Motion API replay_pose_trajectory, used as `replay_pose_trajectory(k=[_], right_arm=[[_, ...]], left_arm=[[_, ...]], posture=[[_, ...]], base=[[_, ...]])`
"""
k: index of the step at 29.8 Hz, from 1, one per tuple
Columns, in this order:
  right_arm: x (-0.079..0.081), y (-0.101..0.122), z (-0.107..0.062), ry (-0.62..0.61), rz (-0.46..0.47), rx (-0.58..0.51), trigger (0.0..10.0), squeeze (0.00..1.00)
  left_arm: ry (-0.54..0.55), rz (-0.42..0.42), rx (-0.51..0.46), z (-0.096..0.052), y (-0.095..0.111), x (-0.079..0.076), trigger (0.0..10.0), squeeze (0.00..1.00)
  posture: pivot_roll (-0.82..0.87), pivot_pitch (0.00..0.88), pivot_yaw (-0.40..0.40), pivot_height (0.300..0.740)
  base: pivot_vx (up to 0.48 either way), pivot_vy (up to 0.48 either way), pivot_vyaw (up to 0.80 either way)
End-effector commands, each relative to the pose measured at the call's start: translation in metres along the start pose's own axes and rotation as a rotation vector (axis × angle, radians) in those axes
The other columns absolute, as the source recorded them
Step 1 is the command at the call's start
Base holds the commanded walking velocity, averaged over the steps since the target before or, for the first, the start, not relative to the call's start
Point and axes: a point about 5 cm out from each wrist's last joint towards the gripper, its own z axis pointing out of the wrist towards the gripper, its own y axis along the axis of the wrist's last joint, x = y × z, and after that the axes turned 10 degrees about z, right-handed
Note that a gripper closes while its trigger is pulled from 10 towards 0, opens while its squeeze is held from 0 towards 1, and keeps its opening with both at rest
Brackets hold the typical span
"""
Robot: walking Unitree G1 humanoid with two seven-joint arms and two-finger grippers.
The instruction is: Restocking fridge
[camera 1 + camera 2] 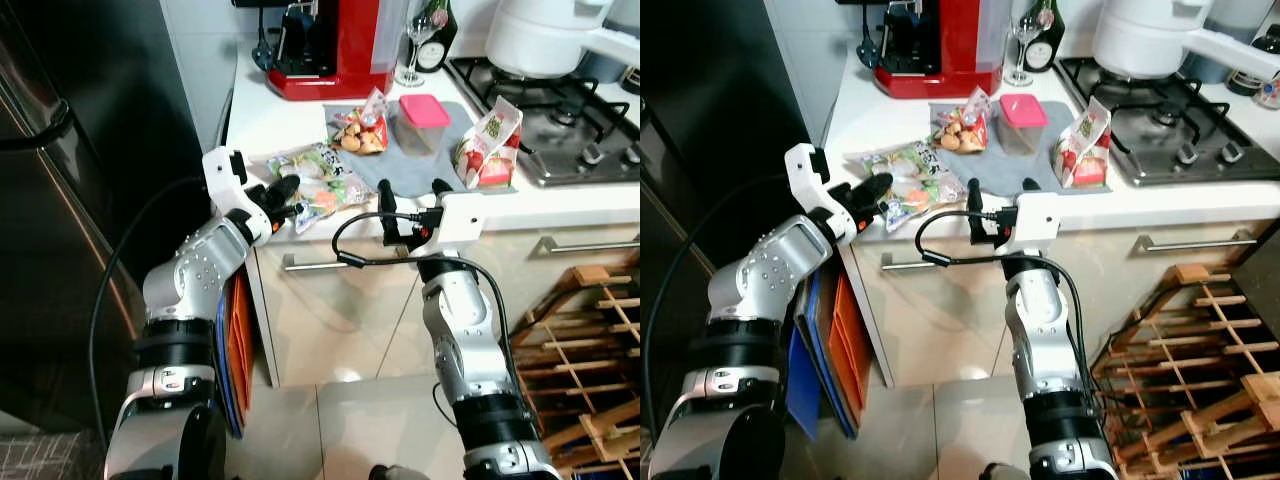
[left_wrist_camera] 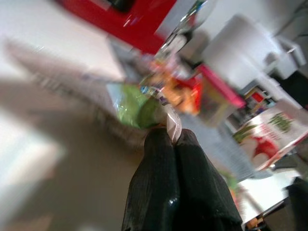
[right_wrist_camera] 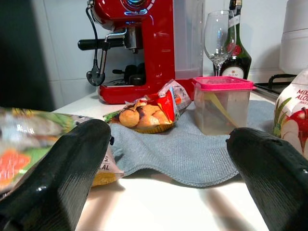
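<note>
A clear bag of mixed vegetables [image 1: 322, 180] lies at the front left of the white counter [image 1: 270, 125]. My left gripper [image 1: 286, 192] is shut on the bag's near edge; the left wrist view shows the gripper [image 2: 171, 137] pinching the plastic of the bag [image 2: 134, 108]. My right gripper [image 1: 412, 196] hovers open at the counter's front edge, just before the grey cloth [image 1: 400, 168], with nothing between its fingers [image 3: 62, 173]. On the cloth sit a red snack bag [image 3: 149, 111], a pink-lidded container [image 1: 424, 120] and a white-and-red bag [image 1: 490, 145]. The dark fridge [image 1: 70, 200] stands at the left.
A red coffee machine [image 1: 330, 50], a wine glass [image 1: 415, 40] and a bottle [image 3: 237, 53] stand at the counter's back. To the right is a gas hob [image 1: 560, 120] with a white pot [image 1: 545, 35]. A wooden rack [image 1: 585, 350] stands on the floor at the right.
</note>
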Motion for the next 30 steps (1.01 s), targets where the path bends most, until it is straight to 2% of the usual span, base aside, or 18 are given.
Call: replay_pose_trajectory(k=[1, 3, 4, 5, 6, 7, 8, 11, 14, 18, 19, 22, 24, 26, 28, 30], right_arm=[[0.001, 0.003, 0.004, 0.006, 0.006, -0.006, 10.0, 0.00], [0.000, 0.003, 0.004, 0.005, 0.005, -0.006, 10.0, 0.00], [0.000, 0.003, 0.004, 0.005, 0.005, -0.006, 10.0, 0.00], [0.000, 0.003, 0.004, 0.005, 0.005, -0.006, 10.0, 0.00], [0.000, 0.004, 0.004, 0.007, 0.002, -0.009, 10.0, 0.00], [0.000, 0.005, 0.005, 0.006, -0.002, -0.016, 10.0, 0.00], [0.000, 0.005, 0.005, 0.006, -0.002, -0.016, 10.0, 0.00], [0.000, 0.016, 0.007, 0.006, -0.036, -0.076, 10.0, 0.00], [0.002, 0.025, 0.009, 0.015, -0.060, -0.115, 10.0, 0.00], [0.000, 0.025, 0.010, 0.009, -0.059, -0.114, 10.0, 0.00], [0.001, 0.025, 0.010, 0.012, -0.037, -0.108, 10.0, 0.00], [0.001, 0.025, 0.011, 0.013, -0.014, -0.102, 10.0, 0.00], [-0.004, 0.027, 0.019, 0.019, 0.177, -0.033, 10.0, 0.00], [-0.010, 0.039, 0.028, 0.067, 0.305, 0.005, 10.0, 0.00], [-0.012, 0.044, 0.030, 0.094, 0.335, 0.015, 10.0, 0.00], [-0.021, 0.054, 0.036, 0.192, 0.399, 0.082, 10.0, 0.00]], left_arm=[[-0.045, 0.049, -0.074, 0.002, 0.018, -0.010, 0.0, 0.00], [-0.070, 0.052, -0.107, 0.004, 0.026, -0.018, 0.0, 0.00], [-0.089, 0.107, -0.135, 0.005, 0.034, -0.025, 0.0, 0.00], [-0.089, 0.107, -0.135, 0.005, 0.034, -0.025, 0.0, 0.00], [-0.101, 0.265, -0.224, 0.006, 0.054, -0.038, 0.0, 0.00], [-0.099, 0.307, -0.260, 0.006, 0.062, -0.042, 0.0, 0.00], [-0.099, 0.307, -0.260, 0.006, 0.062, -0.042, 0.0, 0.00], [-0.072, 0.388, -0.328, 0.003, 0.074, -0.044, 0.0, 0.00], [-0.054, 0.445, -0.330, 0.002, 0.071, -0.043, 0.0, 0.00], [-0.062, 0.459, -0.339, 0.002, 0.070, -0.046, 0.0, 0.00], [-0.077, 0.490, -0.343, 0.002, 0.071, -0.047, 0.0, 0.00], [-0.091, 0.503, -0.344, 0.002, 0.072, -0.047, 0.0, 0.00], [-0.149, 0.558, -0.342, -0.002, 0.081, -0.039, 0.0, 0.00], [-0.204, 0.612, -0.327, -0.007, 0.089, -0.029, 0.0, 0.00], [-0.222, 0.627, -0.322, -0.009, 0.092, -0.026, 0.0, 0.00], [-0.270, 0.680, -0.316, -0.015, 0.102, -0.016, 0.0, 0.00]], posture=[[-0.10, 0.000, 0.003, 0.740], [-0.10, 0.000, 0.003, 0.740], [-0.10, 0.000, 0.001, 0.740], [-0.10, 0.000, 0.001, 0.740], [-0.10, 0.000, 0.000, 0.740], [-0.11, 0.000, 0.001, 0.740], [-0.11, 0.000, 0.001, 0.740], [-0.11, 0.000, 0.000, 0.740], [-0.11, 0.000, -0.001, 0.740], [-0.11, 0.000, -0.001, 0.740], [-0.11, 0.000, -0.003, 0.740], [-0.11, 0.000, -0.004, 0.740], [-0.10, 0.000, -0.003, 0.740], [-0.10, 0.000, 0.000, 0.740], [-0.10, 0.000, 0.001, 0.740], [-0.11, 0.000, 0.001, 0.740]], base=[[0.000, 0.000, 0.00], [0.000, 0.000, 0.00], [0.000, 0.000, 0.00], [0.000, 0.000, 0.00], [0.000, 0.000, 0.00], [0.000, 0.000, 0.00], [0.000, 0.000, 0.00], [0.000, 0.000, 0.00], [0.000, 0.000, 0.00], [0.000, 0.000, 0.00], [0.000, 0.000, 0.00], [0.000, 0.000, 0.00], [0.000, 0.000, 0.00], [0.000, 0.000, 0.00], [0.000, 0.000, 0.00], [0.000, 0.000, 0.00]])
